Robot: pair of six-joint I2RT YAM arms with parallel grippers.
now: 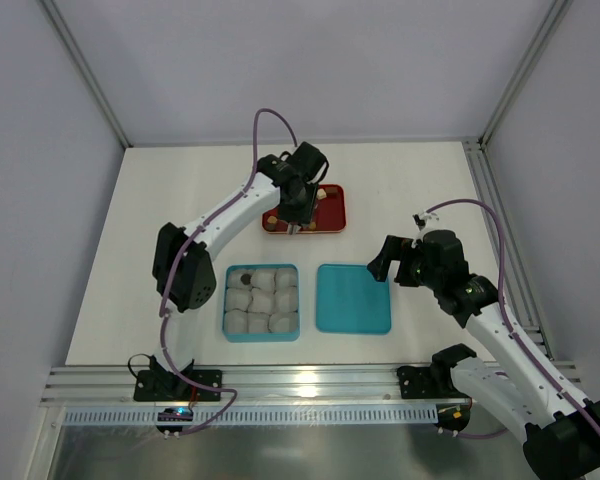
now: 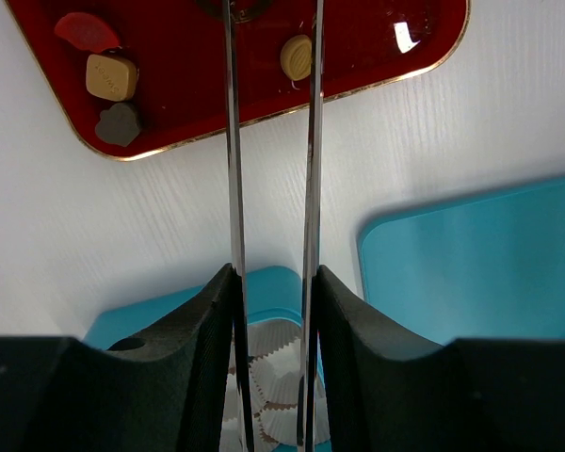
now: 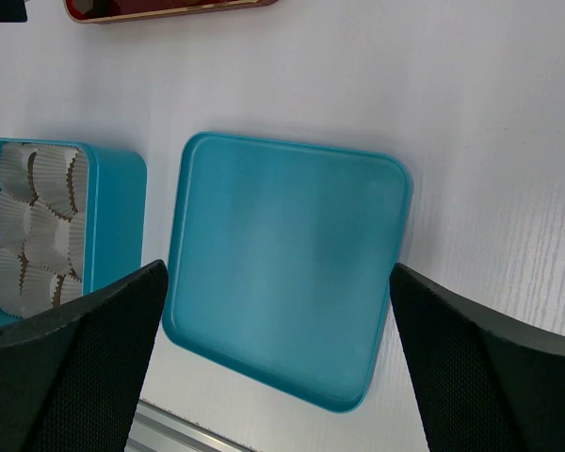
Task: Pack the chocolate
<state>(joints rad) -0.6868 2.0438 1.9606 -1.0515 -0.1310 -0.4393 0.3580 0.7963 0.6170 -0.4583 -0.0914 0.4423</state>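
Top view: the chocolate (image 1: pixel 272 213) lies loose in the red tray (image 1: pixel 330 215), at twelve o'clock from the blue box (image 1: pixel 262 337) of paper cups (image 1: pixel 270 302). The left gripper (image 1: pixel 298 226) hangs over it.

Left wrist: the pieces (image 2: pixel 111 77) look tiny, light, hard and smooth (apt to squirt from a skewed pinch), so take one across its flat sides. The jaws stand narrow, but their tips leave the frame, so I cannot tell whether they hold anything.

Right wrist: the right gripper (image 3: pixel 281 377) gapes wide over the lid (image 3: pixel 287 273), at three o'clock from the box, off the route.
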